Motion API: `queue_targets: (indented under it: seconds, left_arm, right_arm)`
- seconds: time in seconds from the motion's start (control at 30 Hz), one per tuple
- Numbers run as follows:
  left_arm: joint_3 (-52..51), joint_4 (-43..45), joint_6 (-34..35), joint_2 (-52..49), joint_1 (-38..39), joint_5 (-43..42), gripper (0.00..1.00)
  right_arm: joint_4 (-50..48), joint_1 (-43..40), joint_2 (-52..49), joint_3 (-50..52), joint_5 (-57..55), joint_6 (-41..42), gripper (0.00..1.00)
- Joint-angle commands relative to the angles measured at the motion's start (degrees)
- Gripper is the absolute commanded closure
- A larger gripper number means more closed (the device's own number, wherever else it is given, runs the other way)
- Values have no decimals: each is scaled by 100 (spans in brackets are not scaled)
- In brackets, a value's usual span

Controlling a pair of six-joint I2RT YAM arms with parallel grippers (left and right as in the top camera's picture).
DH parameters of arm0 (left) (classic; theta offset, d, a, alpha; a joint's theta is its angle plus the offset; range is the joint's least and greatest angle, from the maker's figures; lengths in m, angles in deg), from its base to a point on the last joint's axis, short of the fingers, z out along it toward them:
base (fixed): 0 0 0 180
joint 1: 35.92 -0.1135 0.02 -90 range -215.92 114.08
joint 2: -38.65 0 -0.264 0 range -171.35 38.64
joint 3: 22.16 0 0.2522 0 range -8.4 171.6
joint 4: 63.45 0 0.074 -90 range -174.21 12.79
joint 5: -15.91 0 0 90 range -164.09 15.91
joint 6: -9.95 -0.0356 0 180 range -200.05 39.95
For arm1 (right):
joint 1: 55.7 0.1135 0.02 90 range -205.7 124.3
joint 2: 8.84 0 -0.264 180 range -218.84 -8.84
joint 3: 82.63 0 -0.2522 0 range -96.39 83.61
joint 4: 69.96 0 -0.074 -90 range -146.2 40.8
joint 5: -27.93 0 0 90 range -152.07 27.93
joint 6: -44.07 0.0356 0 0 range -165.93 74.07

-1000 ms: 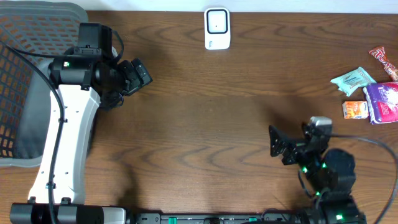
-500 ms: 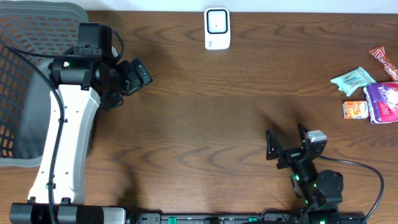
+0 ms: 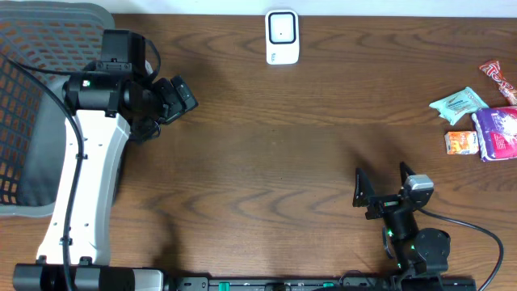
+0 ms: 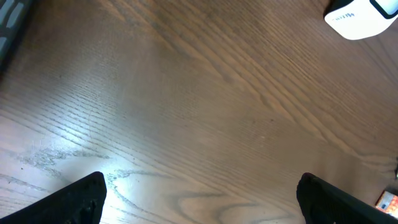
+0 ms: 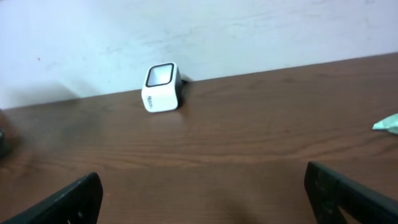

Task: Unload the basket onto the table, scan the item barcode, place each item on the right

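Snack packets [image 3: 477,121] lie clustered at the right edge of the table [image 3: 266,162], toward its far corner: a teal packet [image 3: 458,103], a small orange packet [image 3: 461,142], a purple packet [image 3: 497,132] and a red wrapper [image 3: 498,78] cut off by the frame. A white scanner [image 3: 282,36] stands at the middle of the far edge, well apart from them. Near the front edge the right gripper [image 3: 381,182] is spread wide and empty; the left gripper [image 3: 187,97], toward the left edge, is equally wide, holding nothing.
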Motion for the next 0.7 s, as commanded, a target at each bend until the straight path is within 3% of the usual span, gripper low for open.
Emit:
queue_targets:
  seconds: [0.0, 0.67]
  left_arm:
    - [42, -20, -72, -31, -20, 11, 2]
    - [42, -20, -72, -33, -20, 11, 2]
  right_arm:
    - [33, -37, 57, 7, -70, -533, 1]
    - [46, -275, 57, 7, -131, -704, 1]
